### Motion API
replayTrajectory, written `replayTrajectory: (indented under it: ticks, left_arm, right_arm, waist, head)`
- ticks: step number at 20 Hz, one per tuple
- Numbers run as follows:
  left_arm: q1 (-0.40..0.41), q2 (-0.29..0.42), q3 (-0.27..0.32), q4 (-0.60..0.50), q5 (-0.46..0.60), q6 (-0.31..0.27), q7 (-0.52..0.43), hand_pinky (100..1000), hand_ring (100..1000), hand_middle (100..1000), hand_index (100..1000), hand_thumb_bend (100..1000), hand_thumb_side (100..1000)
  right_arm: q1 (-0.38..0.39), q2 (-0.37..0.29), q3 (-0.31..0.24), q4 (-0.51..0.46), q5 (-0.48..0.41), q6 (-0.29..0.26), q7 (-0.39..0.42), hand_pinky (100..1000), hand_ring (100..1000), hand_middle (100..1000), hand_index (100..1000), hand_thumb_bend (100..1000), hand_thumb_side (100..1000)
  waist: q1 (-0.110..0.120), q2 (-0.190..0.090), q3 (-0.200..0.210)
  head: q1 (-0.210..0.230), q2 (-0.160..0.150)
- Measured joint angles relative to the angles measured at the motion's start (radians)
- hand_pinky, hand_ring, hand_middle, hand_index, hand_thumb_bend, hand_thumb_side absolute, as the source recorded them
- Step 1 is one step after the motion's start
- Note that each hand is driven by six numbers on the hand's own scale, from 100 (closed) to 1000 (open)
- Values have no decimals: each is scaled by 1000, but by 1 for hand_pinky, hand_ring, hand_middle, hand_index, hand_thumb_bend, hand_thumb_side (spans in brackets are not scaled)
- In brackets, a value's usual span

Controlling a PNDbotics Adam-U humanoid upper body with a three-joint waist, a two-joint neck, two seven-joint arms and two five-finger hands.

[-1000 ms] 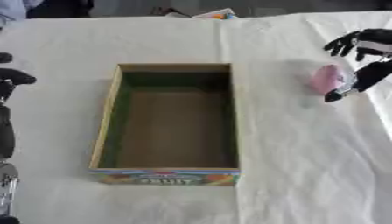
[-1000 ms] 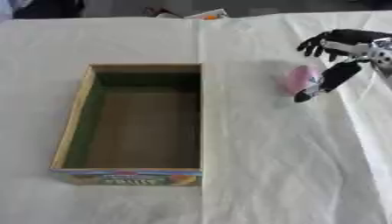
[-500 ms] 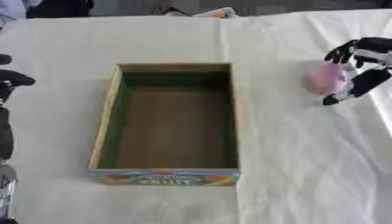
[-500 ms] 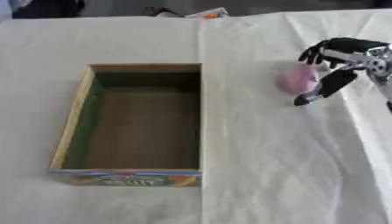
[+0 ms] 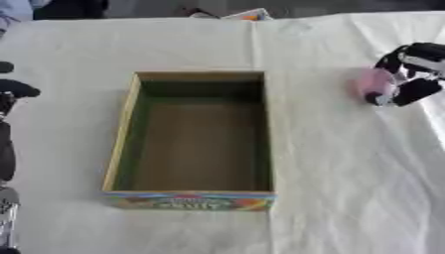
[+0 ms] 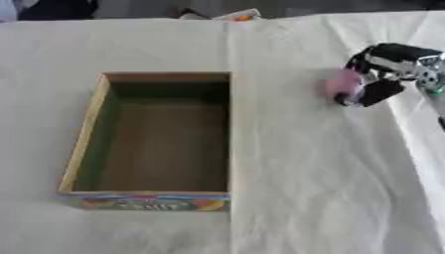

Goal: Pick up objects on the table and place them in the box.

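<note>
The right robot hand [image 6: 382, 74] is curled around a pink object [image 6: 342, 83] on the cloth-covered surface [image 6: 295, 173], fingers over its top and thumb below, apparently to lift it; whether it has left the surface is hard to tell. The open box [image 5: 193, 140] sits well apart to the left, empty and ready to receive it. The left robot hand [image 5: 12, 94] shows only at the left edge, so I cannot tell its state.

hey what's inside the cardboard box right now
Nothing shows inside the box: only its bare brown floor and greenish inner walls. The near wall hides a thin strip of floor. The pink object sits outside, at the right hand.
</note>
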State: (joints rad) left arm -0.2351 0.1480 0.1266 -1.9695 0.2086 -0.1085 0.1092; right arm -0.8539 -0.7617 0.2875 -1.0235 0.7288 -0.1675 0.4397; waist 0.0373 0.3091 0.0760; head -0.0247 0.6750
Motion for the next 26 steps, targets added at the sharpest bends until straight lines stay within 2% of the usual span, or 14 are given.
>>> replayTrajectory:
  ticks: [1,4,6,10,15,21,26]
  left_arm:
    - [0,0,0,0,0,0,0,552,486,574,701,100,962]
    - [0,0,0,0,0,0,-2,553,487,574,701,100,962]
    - [0,0,0,0,0,0,-3,553,487,575,701,100,962]
    - [0,0,-5,3,0,0,-5,553,487,575,701,100,960]
    - [0,0,-5,5,0,0,-6,553,488,575,701,100,959]
    - [0,-1,-5,5,0,0,-7,553,488,576,701,100,956]
    - [0,-8,-5,5,0,1,-9,554,489,577,701,100,956]
  right_arm:
    - [0,0,0,1,0,-2,-1,582,729,604,772,247,481]
    - [0,1,0,3,-1,-9,0,576,714,576,741,199,485]
    - [0,1,0,2,-6,-12,0,569,705,565,723,100,493]
    - [0,1,-1,-8,-38,-13,-1,562,702,584,725,100,507]
    - [0,0,-1,-40,-88,-11,-3,551,697,611,722,100,627]
    - [0,0,4,-77,-119,-2,-28,545,683,637,706,100,589]
    - [1,-11,12,-138,-126,4,-86,546,674,643,702,100,601]
  waist:
    - [0,1,0]
    - [0,1,0]
    - [0,1,0]
    - [-1,1,-1]
    - [-3,1,-2]
    - [-3,1,-3]
    - [-3,-1,-7]
  head:
    - [0,0]
    - [0,0]
    - [0,0]
    - [0,0]
    - [0,0]
    - [1,0]
    - [2,0]
